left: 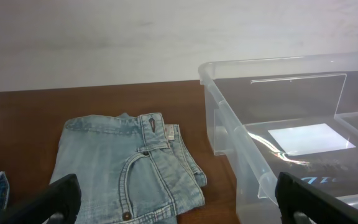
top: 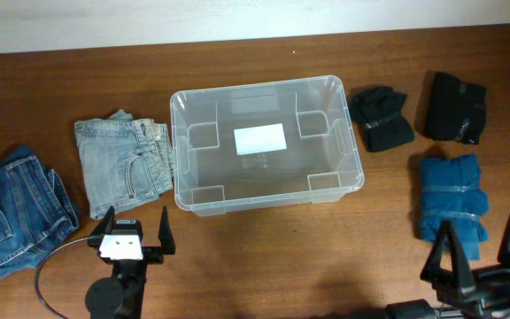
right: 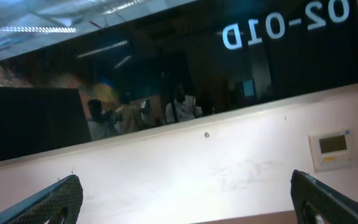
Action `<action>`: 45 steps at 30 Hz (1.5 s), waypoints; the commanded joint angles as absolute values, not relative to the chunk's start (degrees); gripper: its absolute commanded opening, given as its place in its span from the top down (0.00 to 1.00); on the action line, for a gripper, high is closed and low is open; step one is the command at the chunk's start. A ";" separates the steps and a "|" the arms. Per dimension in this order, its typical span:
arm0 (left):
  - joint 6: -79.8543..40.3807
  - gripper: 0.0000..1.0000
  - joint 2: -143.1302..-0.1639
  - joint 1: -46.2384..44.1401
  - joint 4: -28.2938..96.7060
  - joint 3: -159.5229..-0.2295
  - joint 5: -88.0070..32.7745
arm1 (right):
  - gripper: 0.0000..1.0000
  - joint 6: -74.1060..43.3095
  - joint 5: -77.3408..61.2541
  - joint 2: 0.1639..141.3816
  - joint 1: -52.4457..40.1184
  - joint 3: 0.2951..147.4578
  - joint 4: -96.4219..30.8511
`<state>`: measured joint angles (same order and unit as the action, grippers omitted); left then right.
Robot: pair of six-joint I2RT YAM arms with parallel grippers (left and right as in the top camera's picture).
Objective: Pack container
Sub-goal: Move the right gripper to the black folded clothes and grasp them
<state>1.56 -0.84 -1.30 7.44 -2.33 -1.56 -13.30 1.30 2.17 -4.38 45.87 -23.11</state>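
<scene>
The container (top: 273,197), a clear plastic bin with a white label (top: 259,139) on its bottom, stands empty at mid-table. My left gripper (top: 136,218) hovers open near the front edge, just in front of folded light-blue jeans (top: 122,164). In the left wrist view its open gripper (left: 179,202) holds nothing and frames the jeans (left: 123,168) and the container's left rim (left: 229,118). My right gripper (top: 482,221) is open at the front right, by a folded blue garment (top: 450,190). The right wrist view points up at the wall, and that gripper (right: 188,202) is empty.
Darker blue jeans (top: 11,213) lie at the far left. Two black folded garments (top: 382,117) (top: 454,106) lie right of the bin. A cable (top: 56,257) loops by the left arm. A wall panel (right: 333,149) hangs under a dark window.
</scene>
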 commanded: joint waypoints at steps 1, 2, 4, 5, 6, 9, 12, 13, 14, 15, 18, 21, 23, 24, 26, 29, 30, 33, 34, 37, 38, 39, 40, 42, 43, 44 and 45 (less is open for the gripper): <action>2.44 0.01 -0.36 -0.95 7.20 -1.85 -2.17 | 0.01 -15.42 2.17 8.25 -4.86 47.11 -24.43; 2.44 0.01 -0.36 -0.95 7.20 -1.85 -2.17 | 0.02 -16.14 2.20 10.79 -4.86 48.18 -25.67; 2.44 0.01 -0.34 -0.95 7.20 -1.85 -2.17 | 0.01 -18.20 3.49 16.64 -4.86 51.13 -28.77; 2.44 0.01 -0.36 -0.95 7.20 -1.85 -2.17 | 0.01 -19.09 5.17 20.23 -4.86 53.17 -30.79; 2.44 0.01 -0.36 -0.95 7.20 -1.85 -2.17 | 0.01 -19.18 6.55 23.44 -4.86 55.16 -32.49; 2.44 0.01 -0.36 -0.95 7.20 -1.85 -2.17 | 0.01 -18.74 11.70 34.63 -4.86 63.35 -38.65; 2.44 0.01 -0.36 -0.95 7.20 -1.87 -2.17 | 0.01 -15.53 17.28 45.32 -4.80 73.60 -45.36; 2.44 0.01 -0.36 -0.95 7.20 -1.87 -2.17 | 0.01 -14.70 18.85 48.03 -4.75 76.55 -47.16; 2.44 0.01 -0.36 -0.95 7.20 -1.87 -2.17 | 0.01 -13.37 20.53 51.13 -4.75 80.03 -49.39; 2.44 0.01 -0.34 -0.95 7.20 -1.85 -2.17 | 0.01 -12.16 21.71 53.63 -4.71 82.89 -51.24; 2.44 0.01 -0.36 -0.95 7.20 -1.85 -2.17 | 0.01 -10.76 21.76 61.30 -2.24 91.81 -58.41; 2.44 0.01 -0.36 -0.95 7.20 -1.87 -2.17 | 0.02 -10.76 15.99 67.53 4.23 98.06 -63.42; 2.44 0.01 -0.36 -0.95 7.20 -1.85 -2.17 | 0.01 -10.76 12.93 69.93 8.80 99.42 -63.57; 2.44 0.01 -0.36 -0.95 7.20 -1.85 -2.17 | 0.01 -10.76 11.62 70.81 11.00 99.66 -63.24; 2.44 0.01 -0.36 -0.95 7.20 -1.85 -2.17 | 0.01 -10.74 8.16 72.58 16.43 99.70 -62.35; 2.44 0.01 -0.36 -0.95 7.20 -1.85 -2.17 | 0.01 -10.74 2.94 75.31 24.45 99.70 -61.95; 2.44 0.01 -0.36 -0.95 7.20 -1.85 -2.17 | 0.01 -10.70 0.91 76.47 27.24 99.68 -61.95; 2.44 0.01 -0.36 -0.95 7.20 -1.85 -2.17 | 0.04 -8.62 -4.64 80.09 33.56 99.68 -61.65; 2.44 0.01 -0.34 -0.95 7.20 -1.87 -2.17 | 0.05 -7.44 -6.70 81.56 35.22 99.68 -61.28; 2.44 0.00 -0.36 -0.95 7.20 -1.85 -2.17 | 0.09 -5.76 -11.09 86.26 38.96 99.68 -59.83; 2.44 0.01 -0.36 -0.95 7.20 -1.85 -2.17 | 0.10 -5.74 -11.99 87.92 39.88 99.68 -59.22; 2.44 0.01 -0.36 -0.95 7.20 -1.85 -2.17 | 0.11 -5.74 -12.53 89.32 40.56 99.68 -58.65; 2.44 0.01 -0.34 -0.95 7.20 -1.85 -2.17 | 0.11 -5.63 -13.15 90.80 41.17 99.68 -58.02; 2.44 0.01 -0.36 -0.95 7.20 -1.85 -2.17 | 0.12 -3.42 -15.51 94.04 42.17 99.66 -56.64; 2.44 0.01 -0.36 -0.95 7.20 -1.85 -2.17 | 0.13 -2.20 -16.95 95.79 42.48 99.66 -55.96; 2.44 0.01 -0.36 -0.95 7.20 -1.85 -2.17 | 0.13 -1.21 -18.33 97.23 42.59 99.66 -55.31; 2.44 0.01 -0.36 -0.95 7.20 -1.87 -2.17 | 0.14 -0.19 -19.55 98.72 42.68 99.66 -54.70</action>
<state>1.56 -0.84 -1.30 7.44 -2.33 -1.56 -4.25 -13.19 95.66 42.13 98.85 -55.55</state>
